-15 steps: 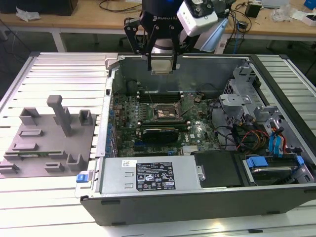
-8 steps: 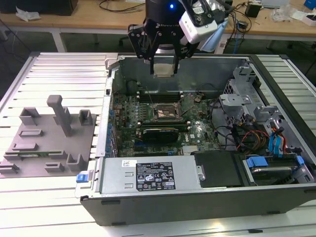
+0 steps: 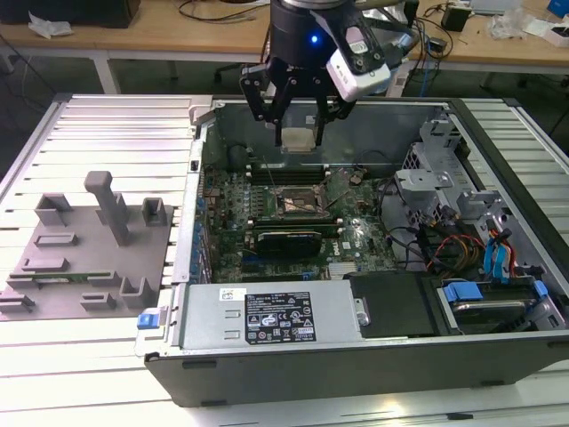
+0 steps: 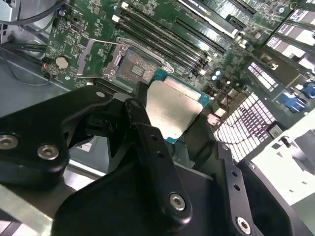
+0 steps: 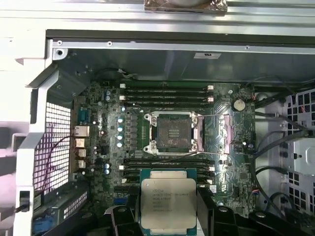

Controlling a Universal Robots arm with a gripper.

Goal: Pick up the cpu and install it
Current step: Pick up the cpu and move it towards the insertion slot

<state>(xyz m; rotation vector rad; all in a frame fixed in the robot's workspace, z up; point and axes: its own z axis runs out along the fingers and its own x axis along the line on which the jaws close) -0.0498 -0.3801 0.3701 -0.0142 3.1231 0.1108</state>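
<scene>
Wooden benches (image 3: pixel 178 40) strewn with cables run along the back of the room in the exterior view. In front of them a pale ribbed bench (image 3: pixel 89 124) carries an open computer case (image 3: pixel 356 374) lying on its side. A grey holder block (image 3: pixel 98 240) sits on the exterior view's left, right beside the case. The black pincer (image 3: pixel 297 132) hangs over the far part of the case, clenched on the cpu (image 3: pixel 299 140), which is held flat and clear of the green motherboard (image 3: pixel 231 191). The socket (image 3: pixel 300 203) lies uncovered on the board, apart from the chip, and a silver power supply (image 3: pixel 267 316) fills the near side of the case.

In the second wrist view the pincer (image 4: pixel 172 118) grips the cpu (image 4: pixel 174 108) by two opposite edges, one black finger (image 4: pixel 140 110) on each side. The chip's pale silver top faces the camera, a thin green rim showing. Beyond it the socket (image 4: pixel 133 66) stands open, its metal frame (image 4: pixel 96 59) swung back.

In the first wrist view the cpu (image 5: pixel 168 201) sits between the fingers of the pincer (image 5: pixel 168 223), silver face up. The open socket (image 5: pixel 171 132) lies on the motherboard (image 5: pixel 98 132) between two banks of memory slots (image 5: pixel 167 91).
</scene>
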